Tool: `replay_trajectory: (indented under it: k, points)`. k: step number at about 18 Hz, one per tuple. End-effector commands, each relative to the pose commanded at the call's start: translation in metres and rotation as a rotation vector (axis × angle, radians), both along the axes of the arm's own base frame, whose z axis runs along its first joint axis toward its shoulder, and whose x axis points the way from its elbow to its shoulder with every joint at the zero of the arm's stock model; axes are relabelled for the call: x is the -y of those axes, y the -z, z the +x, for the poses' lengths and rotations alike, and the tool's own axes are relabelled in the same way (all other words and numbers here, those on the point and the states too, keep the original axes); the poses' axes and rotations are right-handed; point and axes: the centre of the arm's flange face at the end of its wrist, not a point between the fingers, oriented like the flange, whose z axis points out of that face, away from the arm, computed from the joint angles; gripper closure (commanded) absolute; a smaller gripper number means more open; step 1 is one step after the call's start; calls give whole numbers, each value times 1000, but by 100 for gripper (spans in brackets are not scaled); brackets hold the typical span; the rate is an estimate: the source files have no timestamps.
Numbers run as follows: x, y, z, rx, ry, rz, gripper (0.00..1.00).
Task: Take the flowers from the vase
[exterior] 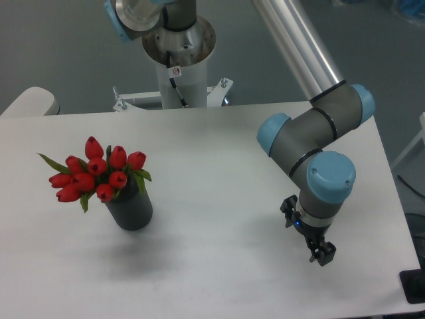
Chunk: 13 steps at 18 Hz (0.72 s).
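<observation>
The flowers (96,174) sit in the vase (131,209) at nine o'clock on the table (219,166); the gripper (317,249), at four o'clock, holds nothing, spread unclear. Best grab the stems low, lift straight up

My gripper (317,247) is seen from above and behind; my own wrist covers most of it, and the fingers are too small and dark to tell whether they stand open or closed. The rim and hole of the vase (133,211) are hidden beneath the flowers (96,174), as are the stems inside it. My arm's upper link runs out of the top edge. The mounting column (178,50) is cut off at the top edge too. The table (219,279) is cut off along the bottom edge.
</observation>
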Motion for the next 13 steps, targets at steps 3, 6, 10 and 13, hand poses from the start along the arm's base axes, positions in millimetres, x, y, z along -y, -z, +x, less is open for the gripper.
replay_trajectory:
  k: [3,6,10,13]
  points:
    - [0,0,0,0,2,0,0]
    - [-1,0,1,1,-2,-2,0]
    - [1,2,4,21,-3,16,0]
    - [2,-4,12,34,-13,33,0]
